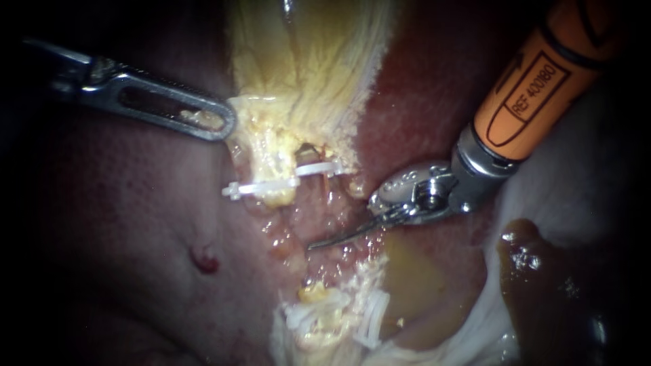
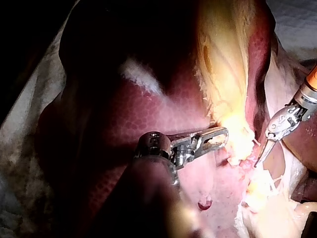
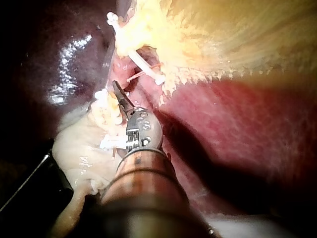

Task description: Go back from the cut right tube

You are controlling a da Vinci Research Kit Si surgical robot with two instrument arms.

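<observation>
A white cloth [image 2: 293, 22] lies under everything and shows pale and wrinkled past the edges of the organ. The liver [image 1: 122, 224] rests directly on it, dark red and glistening, and fills most of each view. A pool of brown fluid [image 1: 542, 285] sits on the cloth just beside the liver's edge, wet and shiny. The yellowish gallbladder [image 1: 305, 68] lies on the liver's surface. Pale fatty tissue [image 1: 325, 325] is heaped at the liver's edge, next to the cloth.
</observation>
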